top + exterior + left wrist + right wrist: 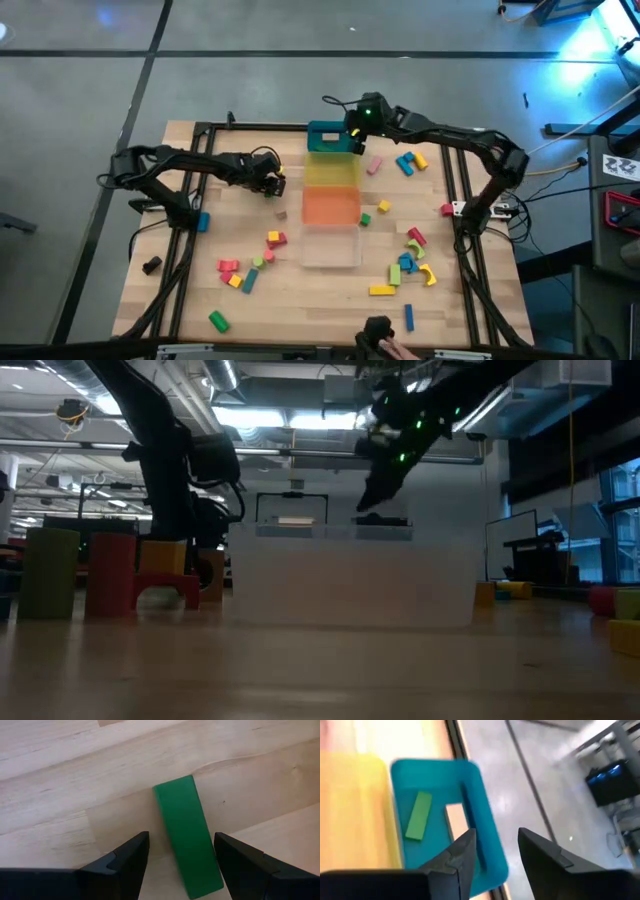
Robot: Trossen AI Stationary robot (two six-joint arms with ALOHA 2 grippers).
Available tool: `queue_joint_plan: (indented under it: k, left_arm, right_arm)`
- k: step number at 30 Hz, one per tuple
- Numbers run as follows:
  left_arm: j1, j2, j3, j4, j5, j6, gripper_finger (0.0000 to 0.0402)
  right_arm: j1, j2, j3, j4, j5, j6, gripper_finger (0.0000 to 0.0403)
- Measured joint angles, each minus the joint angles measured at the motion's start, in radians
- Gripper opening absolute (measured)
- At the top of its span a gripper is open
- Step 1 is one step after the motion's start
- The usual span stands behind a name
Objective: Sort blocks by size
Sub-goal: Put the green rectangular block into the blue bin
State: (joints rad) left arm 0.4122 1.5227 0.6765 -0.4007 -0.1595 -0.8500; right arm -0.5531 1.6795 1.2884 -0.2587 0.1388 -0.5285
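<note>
Left hand (181, 865): your left hand is low over the bench (300, 290), left of the row of bins, fingers spread wide and holding nothing.
Green bar (187, 835): it lies flat on the bench between those fingers, closer to one finger than the other (not centred).
Key relation: the bar's long axis runs forward, away from the wrist and slightly slanted, so the fingers stand on either side of its long faces; closing would pinch it across its narrow width. The left arm is by far the nearer to it.
Right hand (495, 850): it hangs above the teal bin (490, 865) at the far end of the row, jaws partly apart with nothing visible between them.
Teal bin contents: two blocks that you can see, a green bar and a pale tan one, side by side.
Bins: four in a row, namely teal, yellow (331, 172), orange (331, 208) and clear (331, 247).
Loose blocks: roughly a dozen left of the bins and around a dozen right of them (an exact count is not possible from above).
</note>
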Motion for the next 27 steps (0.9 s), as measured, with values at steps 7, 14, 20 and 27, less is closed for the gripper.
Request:
queue_joint_plan:
  k: [7,14,20,27]
  left_arm:
    - [0.000,0.004,-0.001,-0.012,-0.028,0.032,0.0169]
    - [0.000,0.005,-0.002,-0.009,-0.038,0.119,0.0094]
    - [0.011,-0.012,0.009,-0.011,-0.031,0.161,0.0088]
    - [0.064,-0.046,0.083,-0.008,-0.018,0.245,0.0098]
  right_arm:
    - [0.070,-0.177,0.000,-0.048,0.063,-0.001,0.0150]
    - [0.161,-0.338,0.000,-0.150,0.063,0.013,0.0150]
    - [0.227,-0.442,0.000,-0.344,0.062,0.063,0.0150]
    - [0.239,-0.477,0.000,-0.638,0.045,0.255,0.0150]
